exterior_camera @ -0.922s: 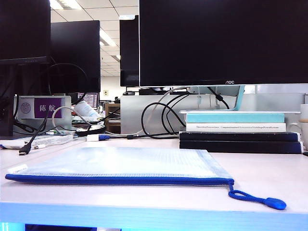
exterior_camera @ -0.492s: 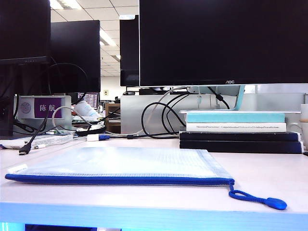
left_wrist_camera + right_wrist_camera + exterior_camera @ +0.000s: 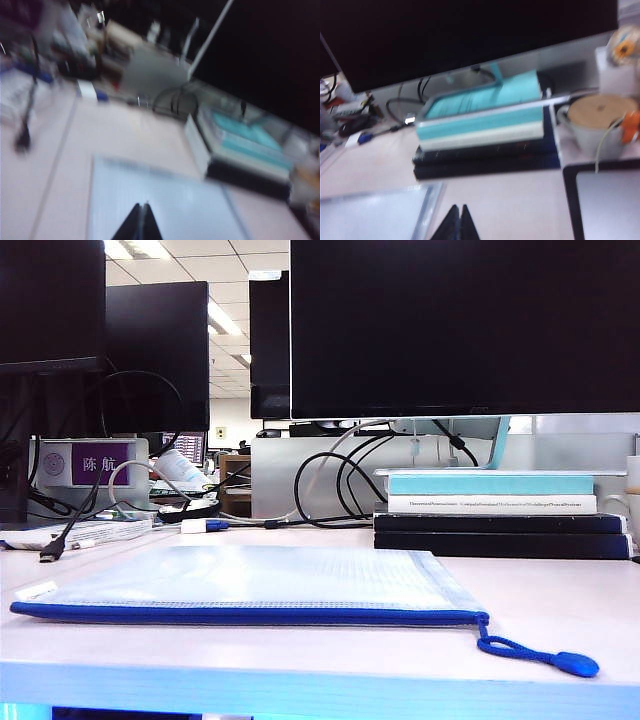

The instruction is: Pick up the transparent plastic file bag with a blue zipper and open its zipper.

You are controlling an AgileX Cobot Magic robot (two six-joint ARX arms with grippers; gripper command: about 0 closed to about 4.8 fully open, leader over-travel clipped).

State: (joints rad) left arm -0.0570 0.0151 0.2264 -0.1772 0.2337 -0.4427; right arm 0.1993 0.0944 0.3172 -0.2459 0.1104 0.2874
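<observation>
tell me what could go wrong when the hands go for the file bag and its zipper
1. The file bag lies flat on the table, so a hand may slide over it.
2. The zipper runs along the table's near edge, its cord tab almost at the rim; a nudge might push it off.
3. The stacked books sit just behind the bag, where an arm may bump them.
Both the left hand and right hand are shut, hovering above the table.

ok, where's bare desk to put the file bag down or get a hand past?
Bare desk: right of the file bag, between the book stack and the zipper pull tab. Crowded: cables behind. Left gripper above the bag, right gripper above bare desk, both shut.
</observation>
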